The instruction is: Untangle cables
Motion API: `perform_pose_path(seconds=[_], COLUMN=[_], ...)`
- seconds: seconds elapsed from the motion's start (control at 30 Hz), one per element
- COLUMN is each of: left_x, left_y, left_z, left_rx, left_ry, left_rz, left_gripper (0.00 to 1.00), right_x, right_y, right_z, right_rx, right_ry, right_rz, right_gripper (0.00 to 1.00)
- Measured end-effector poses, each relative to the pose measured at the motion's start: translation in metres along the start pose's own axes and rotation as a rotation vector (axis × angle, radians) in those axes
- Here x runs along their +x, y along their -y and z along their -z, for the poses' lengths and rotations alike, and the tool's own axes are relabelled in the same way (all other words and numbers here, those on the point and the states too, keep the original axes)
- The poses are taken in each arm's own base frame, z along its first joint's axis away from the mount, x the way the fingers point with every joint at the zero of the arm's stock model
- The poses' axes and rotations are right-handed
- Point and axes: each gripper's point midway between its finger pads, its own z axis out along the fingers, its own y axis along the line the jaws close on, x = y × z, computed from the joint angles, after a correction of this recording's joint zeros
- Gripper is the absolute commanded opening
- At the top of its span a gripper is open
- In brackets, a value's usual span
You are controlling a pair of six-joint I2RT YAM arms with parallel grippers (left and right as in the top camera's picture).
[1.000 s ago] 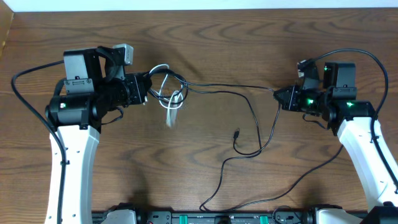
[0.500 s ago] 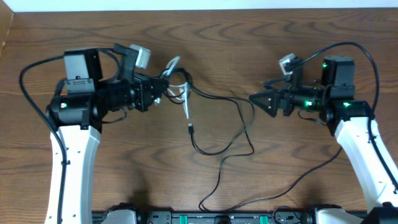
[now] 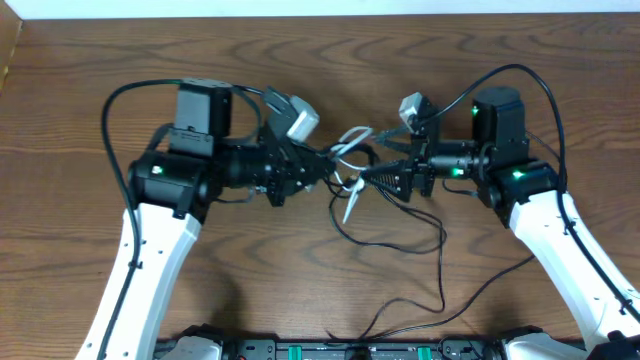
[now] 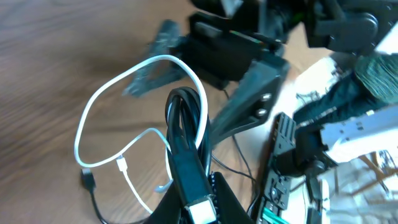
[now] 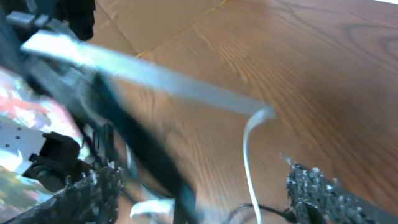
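1. Nearly meeting at upper centre of the overhead frame: left gripper and right gripper, wide apart a second ago; slackens the black cable, likely loosening the tangle
2. Left clenched on black loops, white cable dangling just beside; right spread wide, grasping nothing
3. Counted: two cables, one black, one white; two grippers

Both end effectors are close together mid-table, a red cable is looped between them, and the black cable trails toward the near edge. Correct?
No, the looped cable is white, not red; the left wrist view shows it. The rest stands: the left end effector and right end effector are close together mid-table, and the black cable trails toward the near edge.
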Motion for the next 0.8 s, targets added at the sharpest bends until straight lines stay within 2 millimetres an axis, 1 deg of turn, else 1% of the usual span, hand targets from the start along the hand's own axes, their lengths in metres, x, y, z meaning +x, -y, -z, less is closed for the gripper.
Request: perform_pose_path(seconds=[0.03,0.07,0.1,0.13,0.17,0.2,0.27,0.33,0.37,0.43,0.47,0.5,0.67,0.8], left_x=[0.001,0.001,0.002,0.003,0.003,0.003,0.003,0.004,0.005,0.007,0.009,0.010,0.021,0.030], left_y=[0.005,0.009,0.013,0.016,0.020,0.021,0.021,0.017,0.014,0.007,0.003,-0.001,-0.030,-0.059], left_z=[-0.003,-0.006,-0.009,-0.011,-0.013,-0.015,-0.017,-0.017,-0.017,-0.017,-0.017,-0.016,-0.011,0.001], left_rx=[0.014,0.027,0.040,0.049,0.058,0.063,0.056,0.032,0.014,-0.027,-0.051,-0.079,-0.251,-0.445], left_ry=[-0.007,-0.013,-0.020,-0.025,-0.031,-0.034,-0.038,-0.042,-0.046,-0.061,-0.069,-0.079,-0.138,-0.182], left_rz=[-0.008,-0.015,-0.024,-0.030,-0.036,-0.041,-0.050,-0.053,-0.051,-0.053,-0.054,-0.051,-0.030,0.031], left_gripper=[0.08,0.08,0.08,0.08,0.08,0.08,0.10,0.22,0.26,0.29,0.38,0.41,0.44,0.45], right_x=[0.000,0.000,0.000,0.000,0.001,0.001,0.003,0.004,0.004,0.005,0.006,0.006,0.013,0.017], right_y=[-0.002,-0.003,-0.004,-0.006,-0.008,-0.009,-0.012,-0.012,-0.012,-0.012,-0.013,-0.013,-0.012,-0.006], right_z=[-0.001,-0.002,-0.003,-0.004,-0.005,-0.007,-0.009,-0.010,-0.010,-0.010,-0.010,-0.010,-0.009,-0.004], right_rx=[-0.005,-0.009,-0.013,-0.019,-0.025,-0.032,-0.039,-0.037,-0.036,-0.037,-0.038,-0.037,-0.033,-0.014], right_ry=[-0.002,-0.003,-0.005,-0.006,-0.008,-0.010,-0.016,-0.021,-0.022,-0.025,-0.027,-0.030,-0.049,-0.059], right_rz=[0.002,0.007,0.006,0.015,0.018,0.019,0.019,0.018,0.016,0.012,0.008,0.004,-0.032,-0.069], right_gripper=[0.66,0.47,0.25,0.12,0.04,0.01,0.01,0.01,0.01,0.01,0.01,0.01,0.01,0.01])
